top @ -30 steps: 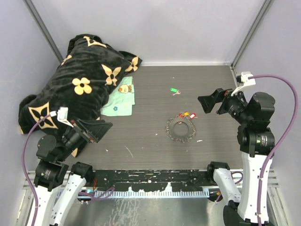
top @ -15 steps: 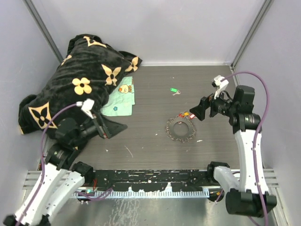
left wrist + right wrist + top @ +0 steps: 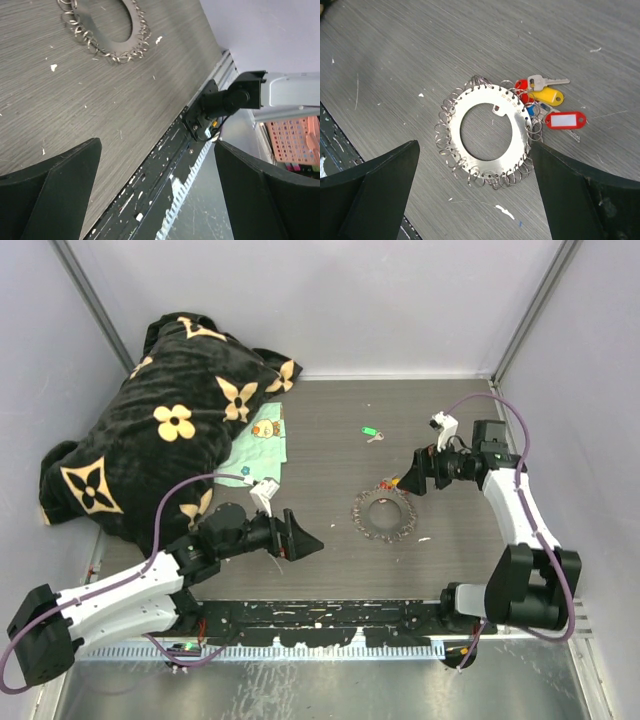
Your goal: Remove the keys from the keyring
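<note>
The keyring [image 3: 383,514] lies flat on the dark table, a metal disc with a hollow centre and small wire loops round its rim [image 3: 490,167]. Its keys [image 3: 547,95] fan out at the upper right, with red, yellow and blue tags; in the top view the keys [image 3: 396,483] sit at the ring's far edge. My right gripper [image 3: 411,478] hovers open just right of them, and in its wrist view my right gripper [image 3: 476,146] straddles the ring from above. My left gripper [image 3: 305,540] is open and low, left of the ring; the keyring's rim [image 3: 97,42] shows far ahead of my left gripper [image 3: 157,142].
A separate key with a green tag [image 3: 370,431] lies further back. A black flowered blanket [image 3: 160,420] fills the back left, with a pale green cloth [image 3: 256,453] at its edge. Grey walls enclose the table. The table's near rail [image 3: 165,165] and the right arm's base [image 3: 225,100] show in the left wrist view.
The left arm has dropped and stretched right toward the ring. The right gripper has moved left and down to the keys. Both stay open; the ring and keys have not moved.
</note>
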You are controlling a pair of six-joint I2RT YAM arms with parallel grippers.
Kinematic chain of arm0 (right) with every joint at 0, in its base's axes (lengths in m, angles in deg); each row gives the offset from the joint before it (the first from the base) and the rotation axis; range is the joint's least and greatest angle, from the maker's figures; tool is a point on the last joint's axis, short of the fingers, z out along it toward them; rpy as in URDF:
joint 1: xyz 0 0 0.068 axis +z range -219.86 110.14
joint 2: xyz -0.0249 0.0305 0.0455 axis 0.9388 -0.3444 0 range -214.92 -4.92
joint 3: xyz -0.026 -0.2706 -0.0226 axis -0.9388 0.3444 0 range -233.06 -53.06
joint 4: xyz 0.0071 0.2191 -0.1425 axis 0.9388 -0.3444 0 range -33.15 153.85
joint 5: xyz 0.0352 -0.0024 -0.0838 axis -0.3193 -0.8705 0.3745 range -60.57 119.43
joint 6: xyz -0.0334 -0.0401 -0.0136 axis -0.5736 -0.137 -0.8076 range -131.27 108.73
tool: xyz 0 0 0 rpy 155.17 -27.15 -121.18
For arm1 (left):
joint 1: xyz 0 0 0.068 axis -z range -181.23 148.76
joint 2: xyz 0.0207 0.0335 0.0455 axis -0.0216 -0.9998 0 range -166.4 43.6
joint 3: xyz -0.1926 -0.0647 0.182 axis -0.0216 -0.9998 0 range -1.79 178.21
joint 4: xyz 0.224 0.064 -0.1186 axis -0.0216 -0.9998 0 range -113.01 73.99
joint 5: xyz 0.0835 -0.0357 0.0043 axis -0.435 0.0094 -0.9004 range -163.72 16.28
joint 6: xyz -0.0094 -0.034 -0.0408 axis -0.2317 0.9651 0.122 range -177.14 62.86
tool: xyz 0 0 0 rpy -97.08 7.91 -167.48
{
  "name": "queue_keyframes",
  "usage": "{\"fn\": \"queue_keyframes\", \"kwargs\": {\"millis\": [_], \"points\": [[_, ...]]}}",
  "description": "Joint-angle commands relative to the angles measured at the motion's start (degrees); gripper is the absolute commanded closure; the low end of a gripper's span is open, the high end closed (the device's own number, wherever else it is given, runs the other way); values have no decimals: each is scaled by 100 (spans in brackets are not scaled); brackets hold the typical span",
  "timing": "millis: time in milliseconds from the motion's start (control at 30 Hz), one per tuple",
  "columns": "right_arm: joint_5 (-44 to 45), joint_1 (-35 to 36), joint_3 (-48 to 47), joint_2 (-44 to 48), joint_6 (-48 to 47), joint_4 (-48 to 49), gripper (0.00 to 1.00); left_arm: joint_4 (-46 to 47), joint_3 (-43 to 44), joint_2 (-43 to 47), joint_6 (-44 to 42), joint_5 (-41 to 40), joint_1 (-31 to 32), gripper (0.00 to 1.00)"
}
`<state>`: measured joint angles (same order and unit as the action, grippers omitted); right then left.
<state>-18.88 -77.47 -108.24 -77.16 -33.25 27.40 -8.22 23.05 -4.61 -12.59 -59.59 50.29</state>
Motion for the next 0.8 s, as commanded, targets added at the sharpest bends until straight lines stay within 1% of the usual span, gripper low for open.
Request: {"fn": "queue_keyframes", "kwargs": {"millis": [0,133,200,233,400,633,733,767], "points": [[96,142,-312,-517,-335,228,0,989,125,-196,212,-490,22,2],[756,612,-767,-1179,-606,153,3,930,183,-455,352,-493,15,2],[892,784,-960,-1450,-699,67,2,974,131,-499,457,-466,21,2],[875,817,-1016,-1527,-740,19,0,1020,77,-496,511,-471,17,2],[801,841,-953,-1513,-816,153,0,1125,-147,-359,644,-694,16,2],[614,841,-1129,-1778,-967,78,0,1097,-89,-381,700,-717,20,2],[753,833,-1174,-1980,-1008,89,5,1124,-101,-435,744,-759,15,2],[731,832,-1219,-2064,-967,79,10,1145,-122,-465,762,-769,20,2]]}}
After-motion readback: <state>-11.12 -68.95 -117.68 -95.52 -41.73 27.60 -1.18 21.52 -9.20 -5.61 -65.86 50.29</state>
